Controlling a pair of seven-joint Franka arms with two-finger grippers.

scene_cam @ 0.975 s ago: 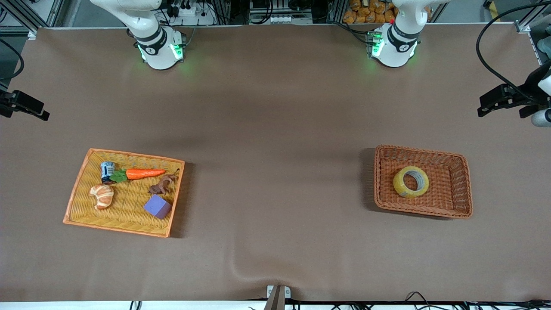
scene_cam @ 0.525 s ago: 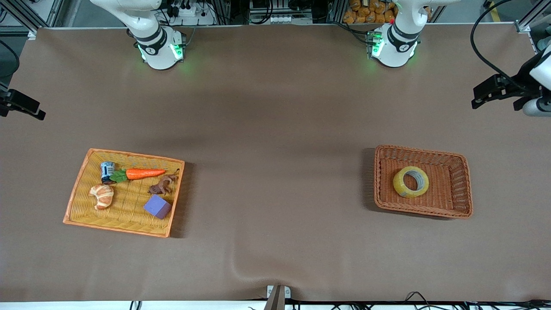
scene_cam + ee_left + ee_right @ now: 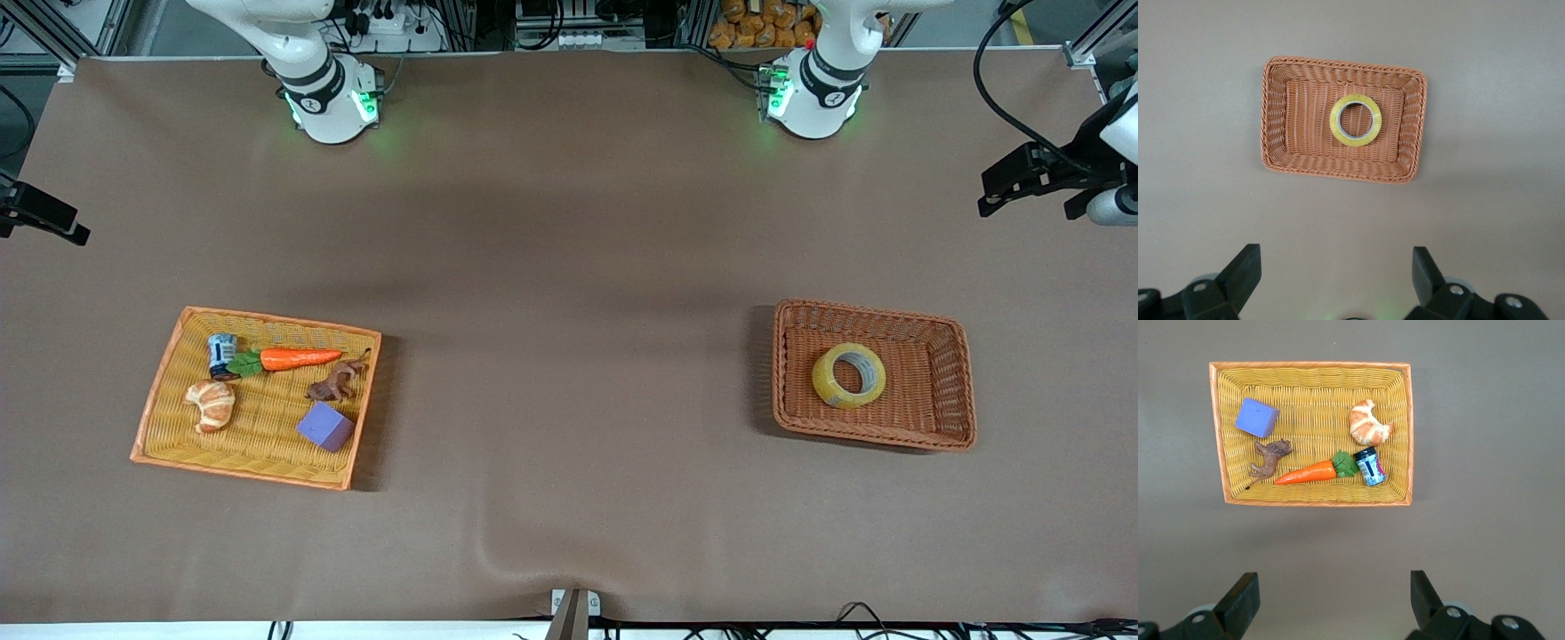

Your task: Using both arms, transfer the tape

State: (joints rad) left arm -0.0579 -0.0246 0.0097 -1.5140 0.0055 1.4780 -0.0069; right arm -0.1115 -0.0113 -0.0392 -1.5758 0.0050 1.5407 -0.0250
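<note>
Inside a woven brown basket lies glossy ring-shaped tape; both claws gape wide.

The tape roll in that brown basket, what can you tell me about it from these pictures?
The tape is a ring of translucent yellowish packing tape wound on a grey-white inner core, its middle hole open. It lies roughly flat on the woven floor of the brown wicker basket, near the middle, clear of the walls and alone in there. The basket sits toward the left arm's end of the table. Nothing else touches the roll; neither gripper is near it.
</note>
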